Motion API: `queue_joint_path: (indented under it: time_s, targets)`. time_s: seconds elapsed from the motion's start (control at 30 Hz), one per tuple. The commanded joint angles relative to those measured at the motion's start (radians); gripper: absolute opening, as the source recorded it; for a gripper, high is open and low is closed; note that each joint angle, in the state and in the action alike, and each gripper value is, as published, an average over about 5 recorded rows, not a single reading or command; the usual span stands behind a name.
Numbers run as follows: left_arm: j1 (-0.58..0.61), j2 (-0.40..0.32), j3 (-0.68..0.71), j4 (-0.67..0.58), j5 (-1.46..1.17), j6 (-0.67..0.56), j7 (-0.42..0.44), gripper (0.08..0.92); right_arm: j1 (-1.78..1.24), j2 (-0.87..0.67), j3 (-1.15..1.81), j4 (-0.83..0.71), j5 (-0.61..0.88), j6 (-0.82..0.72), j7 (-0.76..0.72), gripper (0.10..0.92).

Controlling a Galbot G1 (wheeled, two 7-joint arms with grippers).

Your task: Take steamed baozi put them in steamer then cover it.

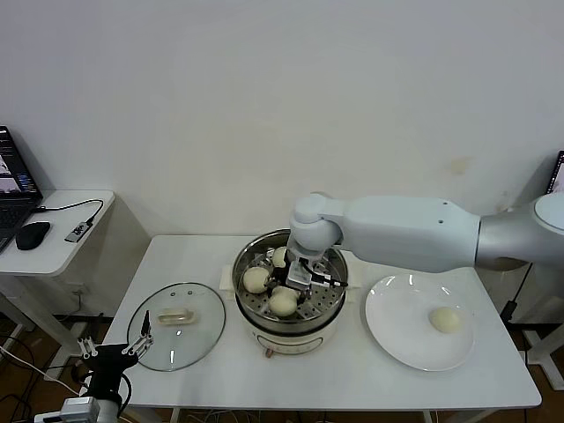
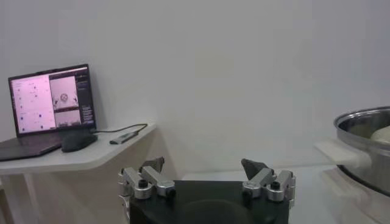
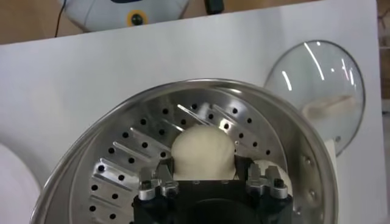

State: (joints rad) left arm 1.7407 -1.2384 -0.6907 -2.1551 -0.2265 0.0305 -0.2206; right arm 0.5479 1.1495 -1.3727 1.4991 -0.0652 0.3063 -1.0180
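Observation:
The steamer (image 1: 328, 310) stands mid-table with three baozi on its perforated tray (image 3: 130, 146). My right gripper (image 1: 291, 291) reaches down into it and is opening at the front baozi (image 1: 282, 305); in the right wrist view its fingers (image 3: 166, 165) are apart, not gripping that bun (image 3: 203, 149). A second bun (image 1: 256, 279) lies beside it and a third (image 1: 279, 256) behind. The fourth baozi (image 1: 445, 319) sits on the white plate (image 1: 397, 328). The cover (image 1: 176, 326) lies flat on the table, left of the steamer. My left gripper (image 1: 115, 346) is open and empty, low off the table's front-left corner.
A side table (image 1: 62, 251) at the far left carries a laptop (image 2: 52, 100), a mouse (image 1: 33, 234) and a cable. The steamer's rim (image 2: 365, 131) shows at the edge of the left wrist view. The cover also shows in the right wrist view (image 3: 317, 79).

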Motion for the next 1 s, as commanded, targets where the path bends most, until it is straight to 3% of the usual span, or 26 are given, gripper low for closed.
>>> queue_joint_path:
  time_s: [0.03,0.27,0.5,0.67,1.0]
  targets:
    - [-0.001,0.000,0.001,0.002,0.000,0.000,-0.001,0.823,0.015,-0.007,-0.006,0.012,-0.014,0.035,-0.004,0.738]
    - [-0.011,0.007,0.004,0.005,0.000,0.001,0.000,0.823,0.095,-0.104,0.019,0.064,0.067,-0.053,-0.049,0.819]
    - [-0.018,0.018,0.008,0.007,-0.002,0.001,0.001,0.823,0.165,-0.278,0.061,0.111,0.226,-0.431,-0.101,0.823]
    - [-0.021,0.028,0.009,0.009,-0.002,0.000,0.002,0.823,0.161,-0.413,0.078,0.150,0.282,-0.605,-0.082,0.823]
    - [-0.032,0.043,0.029,0.014,0.002,0.001,0.004,0.823,-0.014,-0.721,0.177,0.183,0.129,-0.630,-0.086,0.823]
